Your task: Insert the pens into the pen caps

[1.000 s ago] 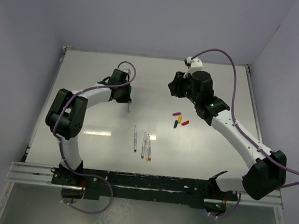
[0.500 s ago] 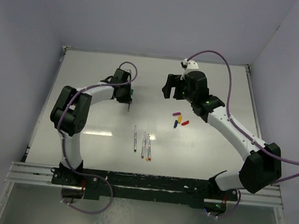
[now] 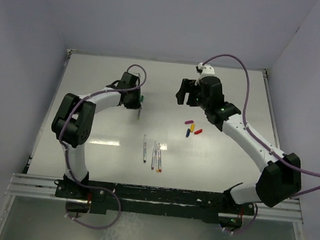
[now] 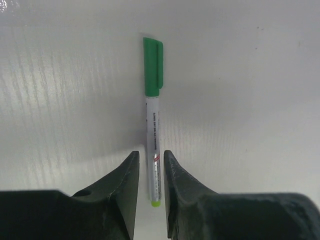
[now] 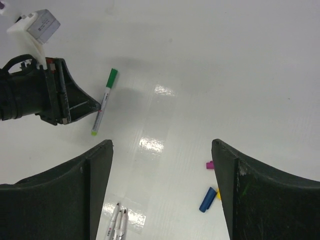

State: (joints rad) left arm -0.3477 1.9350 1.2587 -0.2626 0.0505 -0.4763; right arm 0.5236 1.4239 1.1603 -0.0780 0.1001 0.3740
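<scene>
One down, four left I reckon: four bare pens (image 3: 154,155) lie toward the near edge of the table (image 3: 95,91), four loose caps (image 3: 192,129) just beyond. Farther back the green-capped pen (image 4: 154,125) lies between the narrowly parted fingers of the left gripper (image 4: 151,154); right gripper (image 5: 161,142) gapes wide, empty.

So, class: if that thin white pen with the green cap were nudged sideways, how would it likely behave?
The green-capped white pen would probably roll on the glossy table, though the clip on its green cap may stop it. Straight and slim, it likely stays stiff and feels light.
</scene>
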